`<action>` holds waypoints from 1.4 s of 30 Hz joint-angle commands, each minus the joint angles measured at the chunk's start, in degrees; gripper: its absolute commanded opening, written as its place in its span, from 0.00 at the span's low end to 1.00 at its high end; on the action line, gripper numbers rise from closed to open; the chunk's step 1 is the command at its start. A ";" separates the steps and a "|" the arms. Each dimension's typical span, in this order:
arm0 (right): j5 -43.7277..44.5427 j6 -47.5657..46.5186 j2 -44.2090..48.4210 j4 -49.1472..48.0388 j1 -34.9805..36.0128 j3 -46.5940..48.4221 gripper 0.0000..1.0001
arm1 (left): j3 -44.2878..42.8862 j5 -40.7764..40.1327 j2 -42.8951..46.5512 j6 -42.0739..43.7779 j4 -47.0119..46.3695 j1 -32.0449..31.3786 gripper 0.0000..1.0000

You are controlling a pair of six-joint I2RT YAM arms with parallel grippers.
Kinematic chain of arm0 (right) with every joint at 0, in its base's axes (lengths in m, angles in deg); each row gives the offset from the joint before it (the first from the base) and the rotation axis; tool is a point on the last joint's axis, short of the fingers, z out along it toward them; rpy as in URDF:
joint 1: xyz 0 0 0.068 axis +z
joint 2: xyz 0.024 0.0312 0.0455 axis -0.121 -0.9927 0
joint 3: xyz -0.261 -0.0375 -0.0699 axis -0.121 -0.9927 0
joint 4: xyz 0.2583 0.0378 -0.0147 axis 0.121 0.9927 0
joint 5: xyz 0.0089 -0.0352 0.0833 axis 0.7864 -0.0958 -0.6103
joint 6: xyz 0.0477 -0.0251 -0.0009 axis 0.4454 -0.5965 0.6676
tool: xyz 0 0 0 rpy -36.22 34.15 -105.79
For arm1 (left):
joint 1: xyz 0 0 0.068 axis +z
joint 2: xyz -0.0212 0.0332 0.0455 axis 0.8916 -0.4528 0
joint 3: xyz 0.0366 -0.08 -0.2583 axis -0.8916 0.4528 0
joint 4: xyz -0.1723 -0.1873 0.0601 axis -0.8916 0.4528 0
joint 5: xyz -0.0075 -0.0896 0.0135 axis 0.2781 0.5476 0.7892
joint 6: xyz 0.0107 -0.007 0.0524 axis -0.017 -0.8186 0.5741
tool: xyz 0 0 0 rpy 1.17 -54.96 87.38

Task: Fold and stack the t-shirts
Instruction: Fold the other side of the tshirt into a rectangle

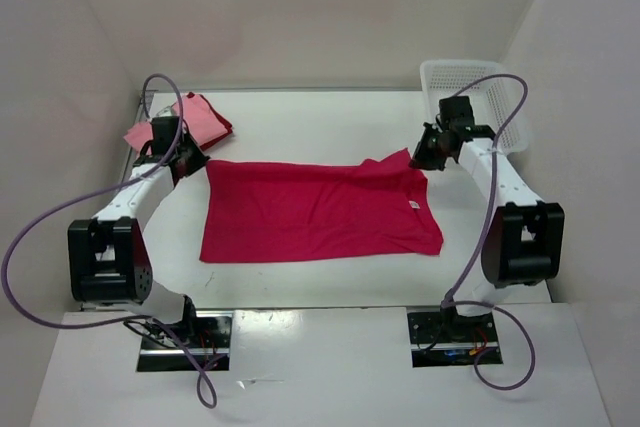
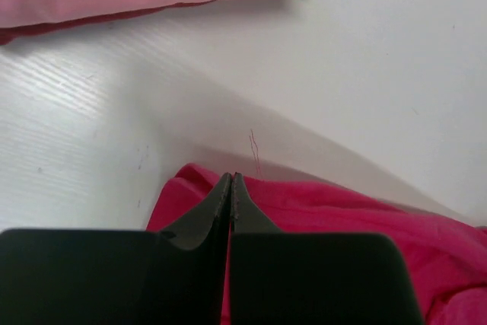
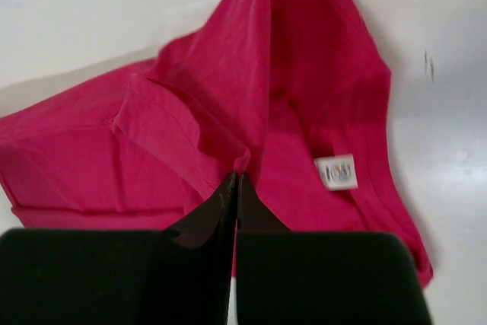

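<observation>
Crimson-magenta t-shirt (image 1: 315,212): lies flat at the middle of the table (image 1: 320,127), between the two arms, its long axis running 9 to 3 o'clock in the overhead view.
Which way it points: the white neck label (image 3: 335,171) sits near the 3 o'clock end, so the collar probably faces that way and the hem faces 9 o'clock. The sleeves are hard to pick out.
Left gripper (image 2: 230,188): at the shirt's 10 o'clock corner, jaws pressed together. It seems to pinch the cloth edge, though its own fingers hide the contact.
Right gripper (image 3: 237,188): at the 2 o'clock corner, jaws closed on a raised ridge of the fabric.
Why held so: with both far corners pinched, the far edge could be carried as one toward 6 o'clock, which would fold the shirt along its length.
Light pink t-shirt (image 1: 190,119): folded, at 11 o'clock on the table, lying on top of the dark red t-shirt (image 2: 23,33).
Why placed there: this looks like the finished stack, kept well apart from the working area.
White mesh basket (image 1: 480,77): at 1 o'clock, beyond the right arm.
</observation>
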 commanded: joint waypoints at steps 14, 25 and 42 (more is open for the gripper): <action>1.80 5.35 19.55 12.30 -0.37 -17.33 0.02 | 14.08 5.73 15.68 -2.35 6.83 3.87 0.04; 4.18 3.77 24.31 18.20 -0.37 -16.80 0.33 | 16.99 11.71 21.64 -7.98 6.83 8.80 0.36; 3.91 3.16 1.82 -6.85 13.25 -10.04 0.50 | 15.41 15.13 7.86 -8.59 -1.87 -1.40 0.35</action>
